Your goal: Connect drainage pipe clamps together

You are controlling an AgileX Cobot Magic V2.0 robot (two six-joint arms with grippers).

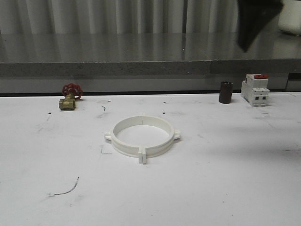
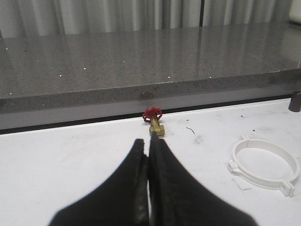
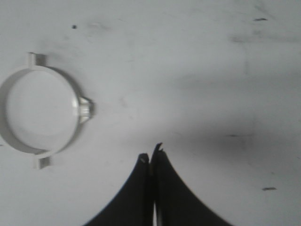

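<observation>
The two white drainage pipe clamps (image 1: pixel 127 148) lie flat in the middle of the white table, set together as one ring. Their end tabs (image 1: pixel 142 156) touch side by side at the near edge. Small lugs stick out on the ring's left and right. My left gripper (image 2: pixel 146 140) is shut and holds nothing; it hovers to the left of the ring (image 2: pixel 256 179) and points at the brass valve. My right gripper (image 3: pixel 150 154) is shut and empty too, looking down on bare table beside the ring (image 3: pixel 75 96). A dark part of the right arm (image 1: pixel 256 21) hangs at the top right.
A brass valve with a red handle (image 1: pixel 69 98) stands at the back left. A dark short cylinder (image 1: pixel 225 92) and a white circuit breaker with a red top (image 1: pixel 255 89) stand at the back right. A grey stone ledge (image 1: pixel 141 68) runs behind the table. A wire scrap (image 1: pixel 66 189) lies near the front left.
</observation>
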